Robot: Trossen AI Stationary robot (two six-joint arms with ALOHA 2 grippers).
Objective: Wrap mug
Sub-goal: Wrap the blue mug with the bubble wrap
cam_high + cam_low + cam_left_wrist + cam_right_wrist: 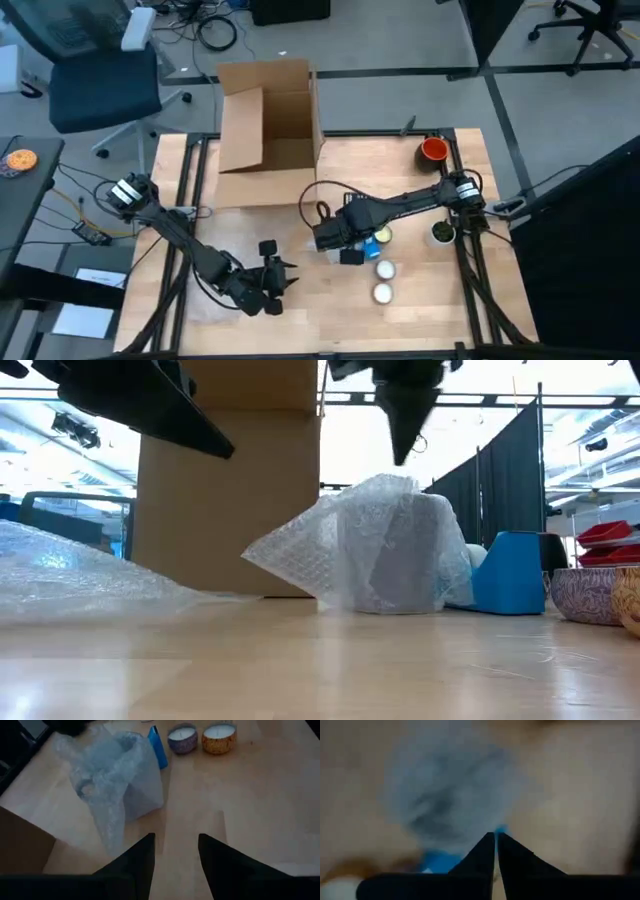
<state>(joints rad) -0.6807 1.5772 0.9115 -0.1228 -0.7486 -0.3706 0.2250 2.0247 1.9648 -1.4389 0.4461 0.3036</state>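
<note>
The mug point(395, 555) stands near the middle of the low view, already swathed in bubble wrap point(300, 550); the wrap covers its sides and bunches over its top, while a loose flap trails to the left along the table point(320, 670), so the job looks well along but not closed off; tucking or folding that flap appears to be what remains.

The right gripper point(402, 452) hangs just above the bundle at the upper centre of the low view, its fingers pinched together on nothing that can be seen; the left gripper point(176, 851), at the bottom centre of its wrist view, is spread apart and empty, near the bundle but not touching it.

A blue object point(508, 585) sits just beside the wrapped mug, two candle tins point(202, 738) lie further off, and a cardboard box point(268, 125) stands at upper centre of the high view.

No brand, label or writing can be read.
</note>
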